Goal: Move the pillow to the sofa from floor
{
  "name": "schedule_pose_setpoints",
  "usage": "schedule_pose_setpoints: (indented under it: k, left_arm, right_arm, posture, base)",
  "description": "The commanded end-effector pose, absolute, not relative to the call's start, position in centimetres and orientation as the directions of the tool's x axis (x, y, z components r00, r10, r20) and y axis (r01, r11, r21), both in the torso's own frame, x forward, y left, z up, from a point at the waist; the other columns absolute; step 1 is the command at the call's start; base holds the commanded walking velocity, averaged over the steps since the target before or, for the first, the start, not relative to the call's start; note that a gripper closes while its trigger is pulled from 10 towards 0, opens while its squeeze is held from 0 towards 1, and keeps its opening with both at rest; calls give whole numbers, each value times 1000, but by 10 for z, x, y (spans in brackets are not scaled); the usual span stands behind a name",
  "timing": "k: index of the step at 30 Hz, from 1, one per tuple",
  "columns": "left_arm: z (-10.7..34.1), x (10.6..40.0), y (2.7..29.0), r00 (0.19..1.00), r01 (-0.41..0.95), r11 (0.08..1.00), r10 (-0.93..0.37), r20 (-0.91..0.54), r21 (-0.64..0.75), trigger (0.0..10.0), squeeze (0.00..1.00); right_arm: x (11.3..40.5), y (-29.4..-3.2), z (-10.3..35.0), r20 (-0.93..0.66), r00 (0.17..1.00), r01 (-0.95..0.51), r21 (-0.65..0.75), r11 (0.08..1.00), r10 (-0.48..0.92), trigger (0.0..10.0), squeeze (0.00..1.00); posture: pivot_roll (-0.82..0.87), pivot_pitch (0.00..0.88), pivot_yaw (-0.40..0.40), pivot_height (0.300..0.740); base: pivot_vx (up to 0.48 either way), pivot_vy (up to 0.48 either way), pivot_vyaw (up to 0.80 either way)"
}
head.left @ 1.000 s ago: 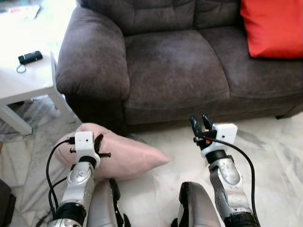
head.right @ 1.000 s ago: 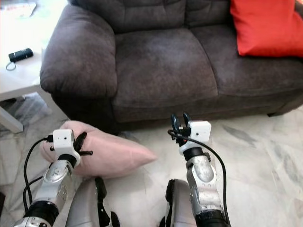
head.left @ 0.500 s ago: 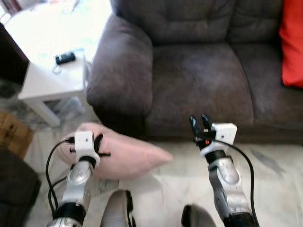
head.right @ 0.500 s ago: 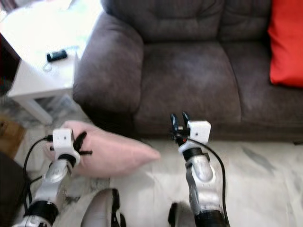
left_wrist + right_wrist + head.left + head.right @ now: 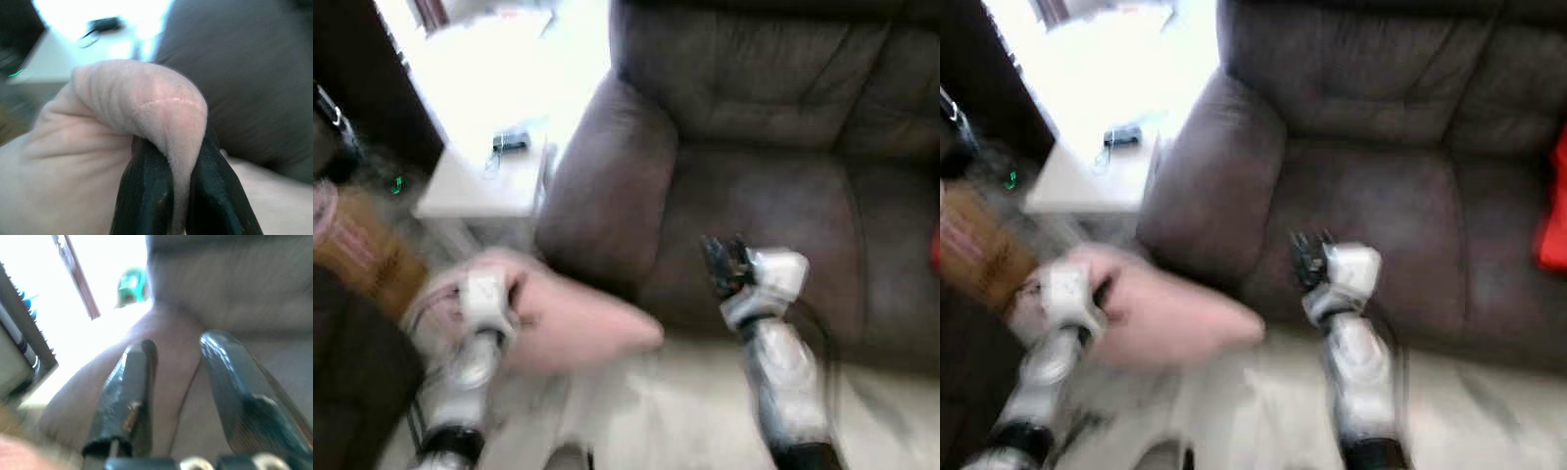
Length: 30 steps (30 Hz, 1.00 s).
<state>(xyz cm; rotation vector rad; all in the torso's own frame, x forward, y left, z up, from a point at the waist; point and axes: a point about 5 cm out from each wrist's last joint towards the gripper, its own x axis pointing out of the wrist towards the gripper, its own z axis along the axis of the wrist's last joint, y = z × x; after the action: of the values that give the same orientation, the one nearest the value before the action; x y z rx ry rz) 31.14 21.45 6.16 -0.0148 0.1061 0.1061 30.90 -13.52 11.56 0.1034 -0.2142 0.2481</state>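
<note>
A soft pink pillow (image 5: 573,318) hangs low at my left, in front of the dark brown sofa's (image 5: 754,186) armrest (image 5: 602,186). My left gripper (image 5: 181,196) is shut on a folded corner of the pillow (image 5: 146,107), one black finger on each side of the fabric. The left arm (image 5: 475,343) shows blurred at lower left. My right gripper (image 5: 724,262) is raised in front of the sofa seat, open, with nothing between its fingers (image 5: 129,396). The sofa cushion (image 5: 215,293) lies ahead of it.
A white side table (image 5: 494,181) with a small black device (image 5: 511,140) stands left of the sofa. A brown box (image 5: 357,250) and dark furniture sit at far left. A red cushion (image 5: 1554,211) is on the sofa's right end. Pale marble floor (image 5: 675,411) lies below.
The whole picture has shifted right and blurred: the camera turned left and rose. Both arms have risen, and the pillow stays gripped.
</note>
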Motion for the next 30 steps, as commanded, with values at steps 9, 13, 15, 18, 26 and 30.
schedule_pose_setpoints:
  k: [9, 13, 15, 18, 26, 30]
  left_arm:
    - [85, 321, 197, 999, -34, 999, 34, 14, -10, 10000, 0]
    - [86, 321, 196, 1000, -18, 1000, 18, 16, -12, 10000, 0]
    - [88, 321, 192, 1000, 18, 1000, -18, 17, -13, 10000, 0]
    - [92, 320, 187, 998, 53, 998, -53, 28, -17, 10000, 0]
    - [116, 321, 186, 989, 118, 993, -117, 90, -5, 10000, 0]
    - [121, 322, 186, 988, 122, 992, -121, 94, -4, 10000, 0]
  right_arm:
    - [305, -149, 99, 157, 971, -198, 94, 976, 181, 10000, 0]
    - [306, -148, 99, 156, 970, -201, 99, 975, 184, 10000, 0]
    - [306, -147, 97, 137, 972, -205, 93, 974, 191, 10000, 0]
    - [306, -146, 95, 126, 971, -212, 83, 974, 201, 10000, 0]
    - [299, -149, 74, -20, 933, -358, 27, 933, 358, 10000, 0]
    - [288, -148, 60, -119, 866, -491, -5, 871, 487, 10000, 0]
  posture:
    - [52, 111, 15, 740]
    - [57, 111, 14, 740]
    - [60, 109, 14, 740]
    - [62, 109, 14, 740]
    - [65, 112, 5, 740]
    - [64, 113, 0, 740]
  base:
    - [0, 0, 0]
    - [0, 0, 0]
    - [0, 0, 0]
    - [0, 0, 0]
    - [0, 0, 0]
    - [0, 0, 0]
